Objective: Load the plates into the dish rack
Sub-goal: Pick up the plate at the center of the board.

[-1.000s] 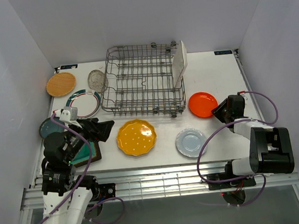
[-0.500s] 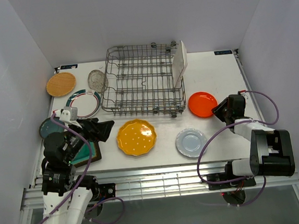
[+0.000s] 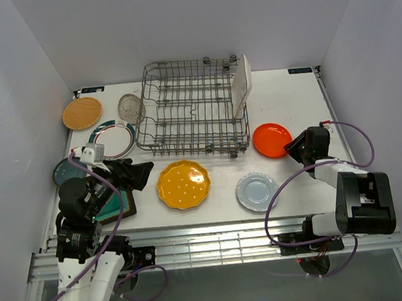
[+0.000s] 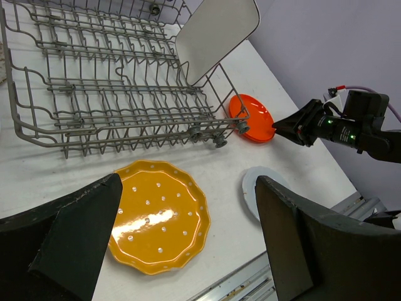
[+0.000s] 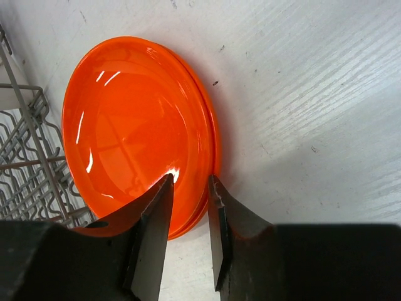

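Note:
The orange-red plate (image 5: 138,125) lies flat on the table right of the dish rack (image 3: 190,109). My right gripper (image 5: 189,179) is open by a narrow gap, its jaws straddling the plate's near rim; in the top view that right gripper (image 3: 293,144) sits at the orange-red plate's (image 3: 270,139) right edge. A white rectangular plate (image 3: 239,82) stands upright in the rack's right end. My left gripper (image 4: 188,188) is wide open and empty above the yellow scalloped plate (image 4: 156,216); from above, this left gripper (image 3: 143,175) hangs left of that plate.
A pale grey plate (image 3: 255,191) lies near the front. On the left lie a wooden plate (image 3: 82,113), a clear glass plate (image 3: 131,109), a white green-rimmed plate (image 3: 112,138), a dark teal plate (image 3: 67,170) and a square teal plate (image 3: 114,204) under the left arm.
My right gripper has barely moved at the orange-red plate's rim, and the plate has stayed in place. The left arm has not moved.

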